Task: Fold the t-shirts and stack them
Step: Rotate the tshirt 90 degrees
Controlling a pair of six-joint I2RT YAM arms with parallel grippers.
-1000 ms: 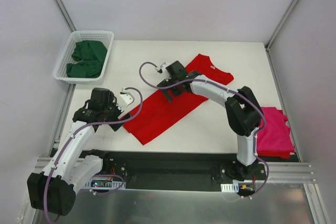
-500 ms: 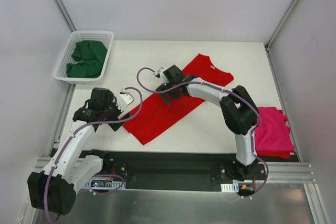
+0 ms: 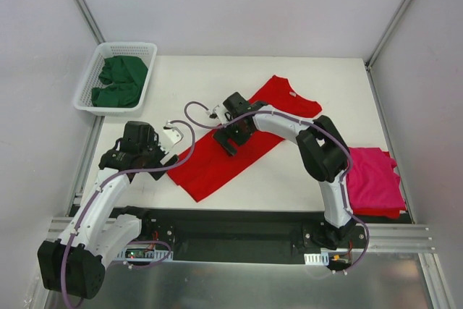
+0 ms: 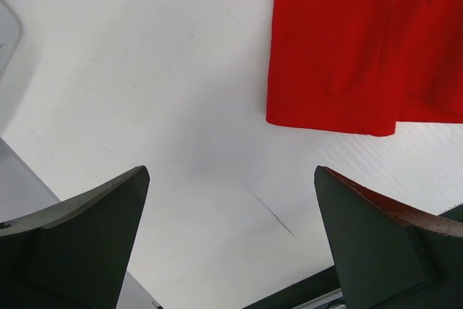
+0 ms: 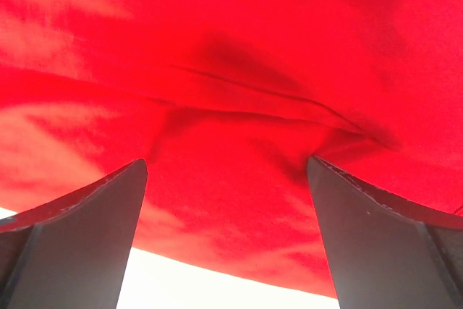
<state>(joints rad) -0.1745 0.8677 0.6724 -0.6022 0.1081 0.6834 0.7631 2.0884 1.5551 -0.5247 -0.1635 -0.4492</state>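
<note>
Red cloth right across the middle of the table (image 3: 181, 77): 1 bright red t-shirt (image 3: 217, 161) laid out long on a diagonal, collar toward the far right, hem toward the near left. A small tag sits at the neckline, too small to read.

Count from the top view: 2 arms, 1 white lattice basket (image 3: 85, 86) at the far left corner, 1 red shirt and 1 magenta-pink t-shirt (image 3: 372, 179) lying folded at the right edge, well apart from the red one. A thin red edge shows under the pink shirt's near side; what it belongs to, I cannot tell. Dark green t-shirts (image 3: 119, 81) are bundled in the basket, and how many is impossible to say.

Left gripper (image 4: 231, 171) is spread wide and empty, over bare table just beside the red shirt's near-left corner. Its wrist camera gives what the overhead cannot: the hem corner, neatly doubled, with fine scratches on the white surface.

Right gripper (image 5: 226, 163) is out over the middle of the red shirt, fingers released and parted, nothing between them. Its wrist camera is filled with red cloth, 1 long crease running across between the 2 fingers. Whether the tips touch the fabric, I cannot tell.
</note>
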